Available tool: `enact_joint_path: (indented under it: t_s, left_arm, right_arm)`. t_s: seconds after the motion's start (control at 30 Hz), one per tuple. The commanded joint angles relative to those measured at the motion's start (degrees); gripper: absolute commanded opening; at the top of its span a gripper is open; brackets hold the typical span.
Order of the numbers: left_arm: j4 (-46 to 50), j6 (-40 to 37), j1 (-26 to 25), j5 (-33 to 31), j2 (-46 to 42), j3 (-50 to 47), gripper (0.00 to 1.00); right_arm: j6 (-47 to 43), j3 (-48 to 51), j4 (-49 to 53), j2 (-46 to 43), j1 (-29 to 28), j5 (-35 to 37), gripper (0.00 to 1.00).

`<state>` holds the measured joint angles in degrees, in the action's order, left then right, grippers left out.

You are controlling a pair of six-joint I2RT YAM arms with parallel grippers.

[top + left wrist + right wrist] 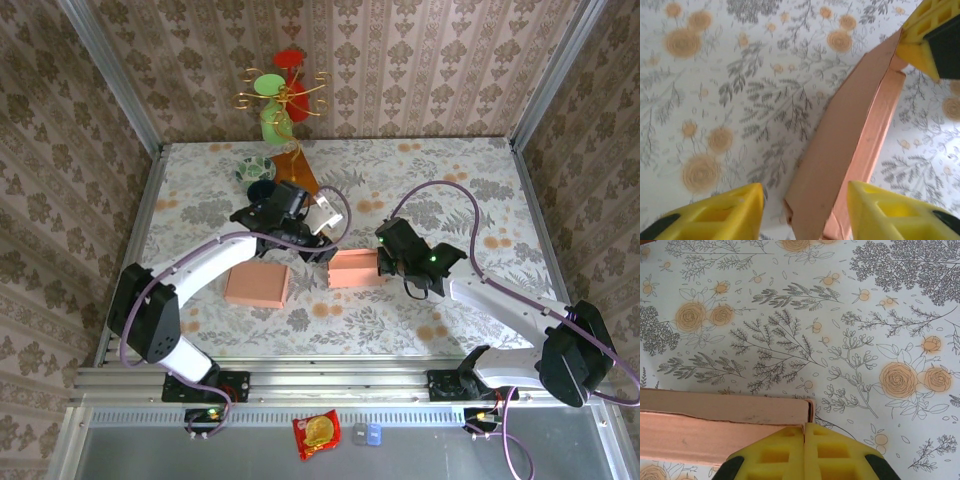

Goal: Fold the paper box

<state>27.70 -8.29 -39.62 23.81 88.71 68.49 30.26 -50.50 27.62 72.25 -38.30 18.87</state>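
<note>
The red snack packet [316, 433] on the near ledge at 6 o'clock has print too small to read. The paper box [357, 268] sits mid-table, and the left arm bends in from 8 o'clock so the left gripper [322, 252] straddles its 9 o'clock end, jaws partly parted around a wall, holding nothing. The right arm reaches in from 4 o'clock, the right gripper [383, 262] fully closed, its tips against the box's 3 o'clock corner.
</note>
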Motion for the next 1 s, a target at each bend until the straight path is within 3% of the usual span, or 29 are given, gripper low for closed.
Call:
enact_joint_path:
  t_s: [0.0, 0.2, 0.8, 0.97]
  left_arm:
    - [12.0, 4.4, 0.7, 0.6, -1.4, 3.7, 0.42]
    - [16.4, 7.7, 0.7, 3.1, -1.4, 4.2, 0.37]
    - [17.1, 11.0, -0.1, -1.6, 5.1, 8.9, 0.29]
    - [16.4, 11.8, -0.5, -1.7, 5.8, 9.1, 0.22]
  right_arm:
    - [1.0, 0.4, 1.5, -1.0, -0.5, 2.3, 0.00]
    - [1.0, 0.3, 1.5, -0.5, -0.5, 2.0, 0.00]
    - [1.2, 0.8, 1.8, -1.2, -0.6, 1.9, 0.00]
    - [1.5, 0.9, 1.8, -1.1, -0.6, 2.0, 0.00]
